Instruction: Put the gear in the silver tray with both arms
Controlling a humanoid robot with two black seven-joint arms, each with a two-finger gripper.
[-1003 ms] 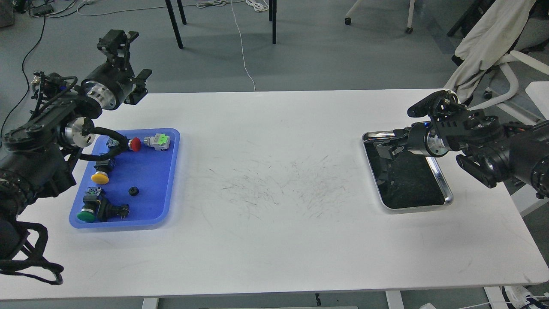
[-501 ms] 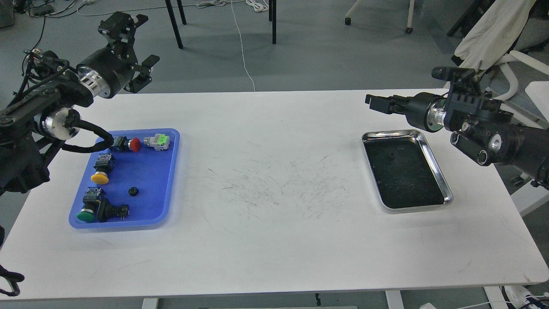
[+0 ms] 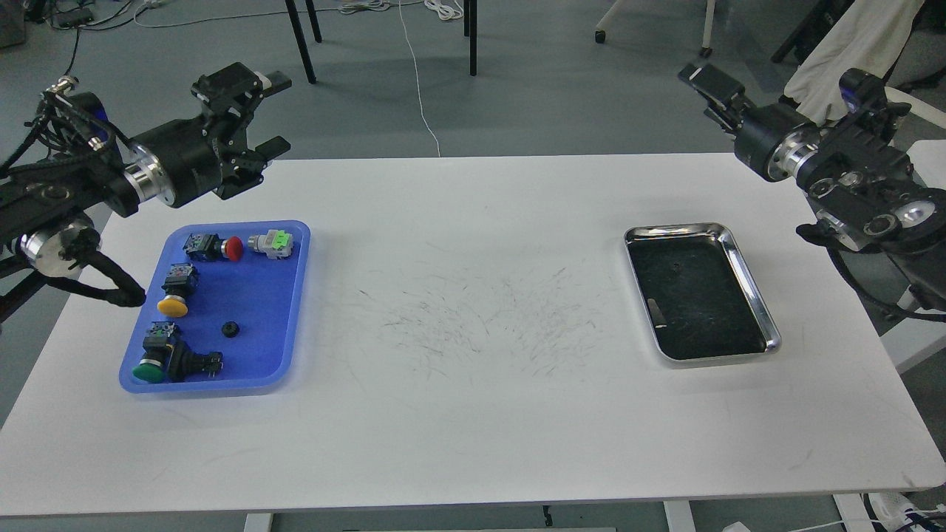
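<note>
The silver tray [image 3: 748, 284] lies on the right of the white table. A tiny dark piece [image 3: 674, 268] that looks like a gear lies on its dark bottom near the far end. A second small black gear [image 3: 230, 329] lies in the blue tray [image 3: 292, 310] on the left. My left gripper [image 3: 276, 112] is open and empty, in the air beyond the blue tray's far edge. My right gripper [image 3: 711, 94] is raised beyond the table's far right edge, well above and behind the silver tray, with fingers apart and nothing in them.
The blue tray also holds a red push button [image 3: 222, 247], a green-and-grey switch [image 3: 272, 243], a yellow button [image 3: 174, 294] and a green button [image 3: 159, 360]. Chair legs [image 3: 299, 37] and a white chair [image 3: 872, 103] stand beyond the table.
My right gripper has lifted out of the silver tray and swung up and back to the right, leaving the small dark piece there. My left gripper has shifted a little to the right.
</note>
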